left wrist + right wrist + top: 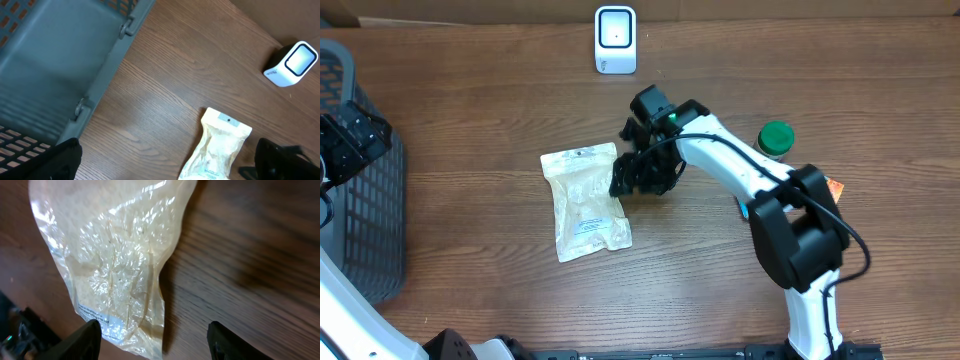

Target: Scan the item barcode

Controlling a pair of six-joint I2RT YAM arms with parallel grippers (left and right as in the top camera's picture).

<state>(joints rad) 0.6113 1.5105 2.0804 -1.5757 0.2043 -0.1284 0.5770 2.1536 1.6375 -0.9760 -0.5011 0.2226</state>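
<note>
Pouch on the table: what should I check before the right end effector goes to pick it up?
1. Pouch lies flat on the table: ok.
2. Right end effector open, fingers apart: ok.
3. Pouch edge between those fingers: ok.
4. Barcode facing up: cannot tell, label print too small.
5. Scanner upright, nothing in front: ok.
6. Left end effector open, apart over the basket: ok.

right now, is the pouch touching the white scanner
Apart. The overhead view shows a stretch of bare table between the clear pouch and the white scanner.
</note>
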